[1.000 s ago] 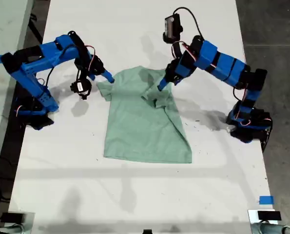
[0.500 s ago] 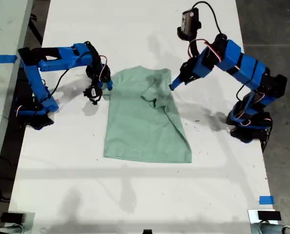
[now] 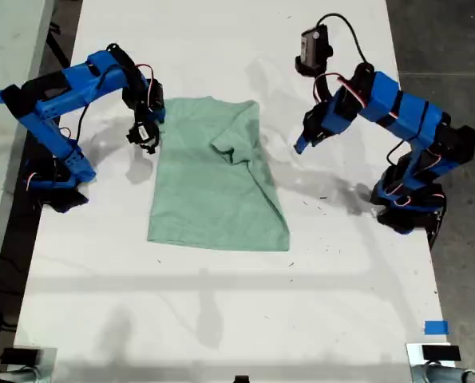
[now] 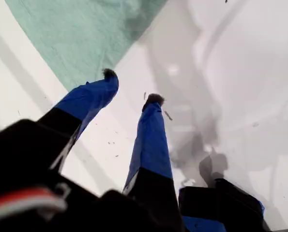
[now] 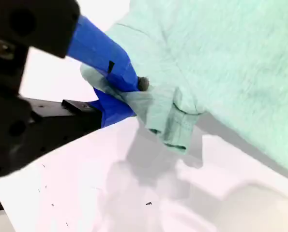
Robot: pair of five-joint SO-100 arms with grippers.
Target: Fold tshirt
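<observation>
The pale mint-green tshirt (image 3: 213,187) lies flat on the white table, its upper part folded in on itself near the collar. My second gripper (image 3: 152,132) is at the shirt's upper corner on the exterior view's left, shut on a bunched bit of its cloth (image 5: 165,116); the second gripper (image 5: 134,96) holds that fold just above the table. My first gripper (image 3: 301,145) hovers over bare table to the exterior view's right of the shirt. The first gripper (image 4: 132,87) stands open with nothing between its fingers, and the tshirt (image 4: 85,34) edge lies just beyond its tips.
The arm bases stand at the table's sides in the exterior view (image 3: 57,179) (image 3: 409,203). A strip of blue tape (image 3: 435,327) sits near the table's lower corner on the exterior view's right. Dark floor (image 3: 461,48) borders the table there.
The tshirt has slid toward the exterior view's left, drawn by my second gripper. My first gripper has come off the folded upper part and moved to the exterior view's right, off the cloth.
</observation>
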